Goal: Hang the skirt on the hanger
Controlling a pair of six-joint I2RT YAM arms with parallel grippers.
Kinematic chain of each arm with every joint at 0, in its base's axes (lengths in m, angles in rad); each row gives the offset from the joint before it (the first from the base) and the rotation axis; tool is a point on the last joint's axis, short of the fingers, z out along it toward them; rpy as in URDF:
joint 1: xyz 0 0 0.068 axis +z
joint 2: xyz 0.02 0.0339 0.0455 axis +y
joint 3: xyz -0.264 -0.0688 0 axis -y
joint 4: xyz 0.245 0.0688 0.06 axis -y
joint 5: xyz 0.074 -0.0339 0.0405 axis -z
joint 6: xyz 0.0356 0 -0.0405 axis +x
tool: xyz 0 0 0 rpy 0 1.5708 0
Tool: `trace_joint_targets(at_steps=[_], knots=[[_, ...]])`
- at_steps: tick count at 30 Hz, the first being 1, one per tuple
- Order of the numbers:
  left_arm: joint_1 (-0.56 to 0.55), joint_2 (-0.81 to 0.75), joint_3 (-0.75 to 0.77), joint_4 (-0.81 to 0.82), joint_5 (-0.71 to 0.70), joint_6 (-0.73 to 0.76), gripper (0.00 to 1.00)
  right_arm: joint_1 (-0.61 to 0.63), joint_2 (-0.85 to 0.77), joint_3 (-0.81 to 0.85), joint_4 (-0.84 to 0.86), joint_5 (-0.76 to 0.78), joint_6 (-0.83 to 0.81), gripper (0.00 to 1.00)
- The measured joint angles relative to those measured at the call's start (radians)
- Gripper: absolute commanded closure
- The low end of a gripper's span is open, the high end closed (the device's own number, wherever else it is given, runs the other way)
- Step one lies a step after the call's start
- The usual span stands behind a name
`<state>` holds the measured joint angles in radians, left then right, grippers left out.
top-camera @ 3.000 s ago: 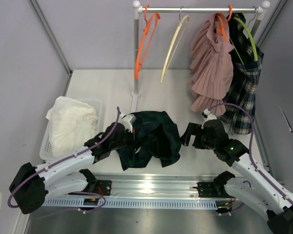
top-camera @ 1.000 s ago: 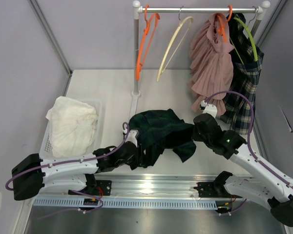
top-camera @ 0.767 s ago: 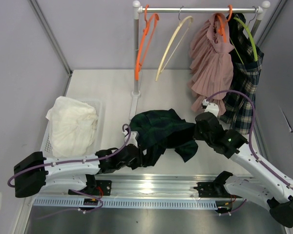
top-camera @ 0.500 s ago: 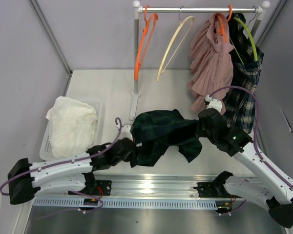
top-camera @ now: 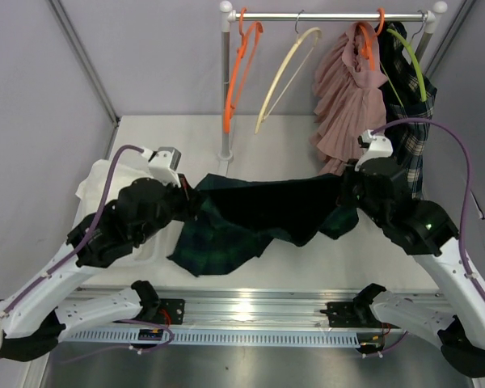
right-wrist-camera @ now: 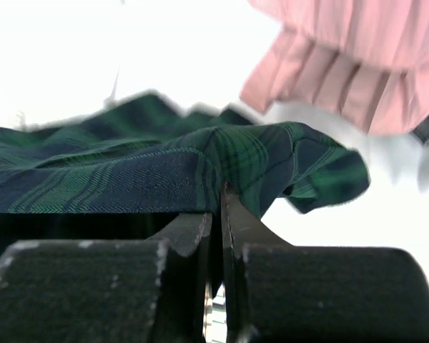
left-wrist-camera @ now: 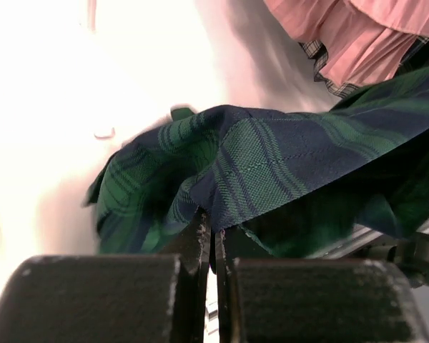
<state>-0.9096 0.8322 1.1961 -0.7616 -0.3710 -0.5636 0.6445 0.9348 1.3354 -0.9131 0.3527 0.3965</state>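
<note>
Stretching step, going by the top view. White cloth [top-camera: 95, 179] at 9 o'clock, not involved. Left gripper [left-wrist-camera: 213, 232] is pinched tight on one edge of the green plaid skirt [top-camera: 259, 212]; fabric runs straight out of the closed fingers. The skirt hangs spread across centre frame between the two arms, with a loose fold drooping toward 7 o'clock. Can't tell if it touches the table. At 12 o'clock the orange hanger [top-camera: 236, 77] and cream hanger [top-camera: 281, 81] sit bare on the rail [top-camera: 331, 16]. Right gripper [right-wrist-camera: 219, 204] is clamped on the opposite edge at 3 o'clock, just below the pink skirt [top-camera: 347, 89].

My read: grasp and spread are done, hanging not started. Next move: lower the skirt back onto the table between the arms and let go. Both pinches must hold until then, and the path needs to steer off the pink skirt.
</note>
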Motion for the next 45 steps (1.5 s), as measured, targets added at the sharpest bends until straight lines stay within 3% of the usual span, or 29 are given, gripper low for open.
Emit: trace_joint_targets(at_steps=[4,8,16,21,25,28,29,32,34,40,45], knots=[[0.050,0.057,0.104,-0.068,0.036,0.075,1.00,-0.001,0.013,0.075,-0.014,-0.012,-0.024,1.00],[0.165,0.088,0.098,-0.061,0.126,0.132,1.00,-0.008,0.018,0.057,-0.013,-0.040,-0.033,1.00],[0.334,0.164,-0.153,0.083,0.364,0.183,1.00,-0.089,0.032,-0.215,0.057,-0.111,-0.031,1.00],[0.352,0.281,-0.312,0.188,0.458,0.193,1.00,-0.126,0.091,-0.397,0.121,-0.136,-0.023,1.00],[0.355,0.348,-0.389,0.249,0.517,0.200,0.93,-0.139,0.163,-0.471,0.153,-0.157,-0.005,0.96],[0.356,0.362,-0.403,0.278,0.543,0.200,0.87,-0.141,0.203,-0.471,0.183,-0.169,0.006,0.82],[0.356,0.363,-0.403,0.290,0.552,0.201,0.86,-0.141,0.211,-0.471,0.191,-0.171,0.011,0.67],[0.356,0.364,-0.403,0.318,0.570,0.206,0.86,-0.142,0.235,-0.471,0.206,-0.179,0.025,0.40],[0.357,0.368,-0.403,0.326,0.578,0.206,0.85,-0.142,0.237,-0.470,0.208,-0.182,0.034,0.30],[0.357,0.380,-0.403,0.333,0.590,0.197,0.83,-0.142,0.212,-0.399,0.169,-0.185,0.039,0.23],[0.357,0.382,-0.403,0.335,0.596,0.190,0.82,-0.138,0.158,-0.238,0.125,-0.196,0.040,0.21]])
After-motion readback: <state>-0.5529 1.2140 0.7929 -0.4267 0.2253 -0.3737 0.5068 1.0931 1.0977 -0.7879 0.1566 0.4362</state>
